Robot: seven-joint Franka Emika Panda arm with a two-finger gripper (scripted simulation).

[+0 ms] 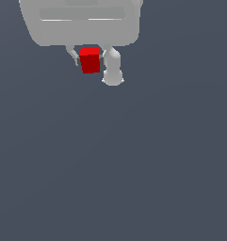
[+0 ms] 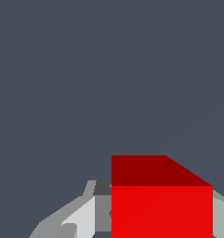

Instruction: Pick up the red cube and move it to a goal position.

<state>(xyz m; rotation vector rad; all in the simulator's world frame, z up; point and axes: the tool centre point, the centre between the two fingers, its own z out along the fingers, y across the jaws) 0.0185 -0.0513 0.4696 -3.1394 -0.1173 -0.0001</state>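
Observation:
The red cube [image 1: 90, 60] sits between the two fingers of my white gripper [image 1: 89, 59] near the top of the exterior view. One finger [image 1: 73, 55] is on the cube's left in that view and the other [image 1: 105, 58] on its right, both against its sides. In the wrist view the red cube [image 2: 161, 204] fills the space between the grey fingers [image 2: 81, 218], with its darker shaded face showing. The gripper [image 2: 162, 221] is shut on the cube. I cannot tell whether the cube rests on the ground or hangs above it.
A plain dark grey-blue surface [image 1: 133, 164] fills the rest of both views. The gripper's wide white body [image 1: 82, 21] and a rounded white arm part [image 1: 113, 73] hang over the top of the exterior view.

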